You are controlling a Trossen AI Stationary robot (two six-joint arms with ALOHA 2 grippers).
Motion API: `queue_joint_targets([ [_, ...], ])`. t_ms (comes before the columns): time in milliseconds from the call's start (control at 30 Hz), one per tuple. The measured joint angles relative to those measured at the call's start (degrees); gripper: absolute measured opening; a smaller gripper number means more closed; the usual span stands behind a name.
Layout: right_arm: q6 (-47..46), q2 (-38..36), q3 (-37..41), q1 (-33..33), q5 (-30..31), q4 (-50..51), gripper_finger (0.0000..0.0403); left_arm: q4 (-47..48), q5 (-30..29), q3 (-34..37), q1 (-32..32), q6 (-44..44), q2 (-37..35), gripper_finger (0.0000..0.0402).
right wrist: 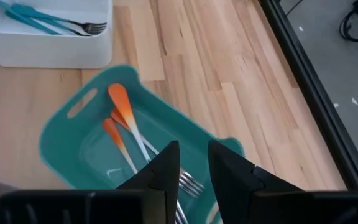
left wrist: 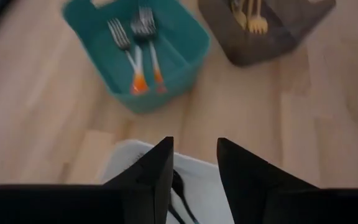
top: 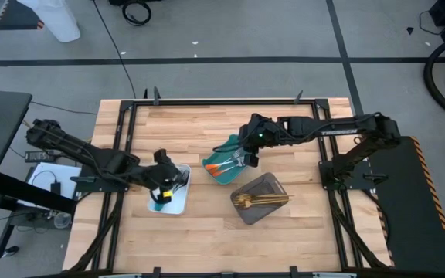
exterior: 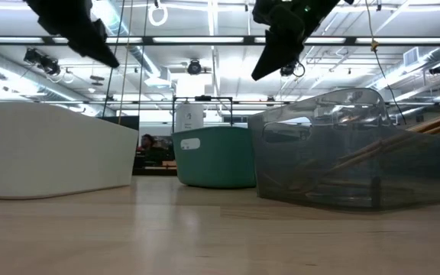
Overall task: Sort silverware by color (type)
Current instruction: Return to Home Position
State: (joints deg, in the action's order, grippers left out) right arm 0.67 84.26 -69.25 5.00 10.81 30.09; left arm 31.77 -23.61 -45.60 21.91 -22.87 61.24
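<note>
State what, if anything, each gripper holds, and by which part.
Nothing is held. The left gripper hangs open above the white tray, and the right gripper hangs open above the teal tray.

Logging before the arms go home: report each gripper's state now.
Left gripper: open, empty, above the white tray.
Right gripper: open, empty, above the teal tray.

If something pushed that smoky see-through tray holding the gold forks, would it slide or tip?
The grey tray looks like thin-walled plastic, so it is probably light and would slide on the smooth wooden table. It sits low and wide, so tipping seems unlikely. The gold forks lie loose inside and would likely shift.
</note>
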Motion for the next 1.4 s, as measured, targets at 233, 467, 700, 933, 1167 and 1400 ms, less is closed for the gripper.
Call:
queue_joint_targets([
  [233,-0.9,-4.9,4.2,1.3,0.0,-1.9,0.0082,-0.1,-6.2,0.0,-0.8,5.9,-5.6,0.0133],
  [467,-0.9,-12.9,11.2,2.1,-0.2,-6.9,0.0081,-1.4,-8.2,0.0,-3.4,15.4,-7.1,0.0133],
  [700,-1.4,-22.6,18.3,2.6,-0.4,-15.2,0.0081,-6.6,-6.4,1.5,-5.4,25.7,-9.9,0.0133],
  [933,-5.2,-32.8,26.8,2.5,-0.4,-22.8,0.0081,-12.3,-3.5,11.1,-8.1,29.3,-20.1,0.0133],
  [1167,-7.2,-44.1,39.7,1.6,-0.7,-33.3,0.0081,-15.1,-3.3,20.0,-8.4,32.1,-34.9,0.0133],
  [1400,-8.1,-53.2,49.0,1.6,1.1,-46.4,0.0081,-36.8,-7.7,27.4,-8.4,26.6,-44.9,0.0133],
])
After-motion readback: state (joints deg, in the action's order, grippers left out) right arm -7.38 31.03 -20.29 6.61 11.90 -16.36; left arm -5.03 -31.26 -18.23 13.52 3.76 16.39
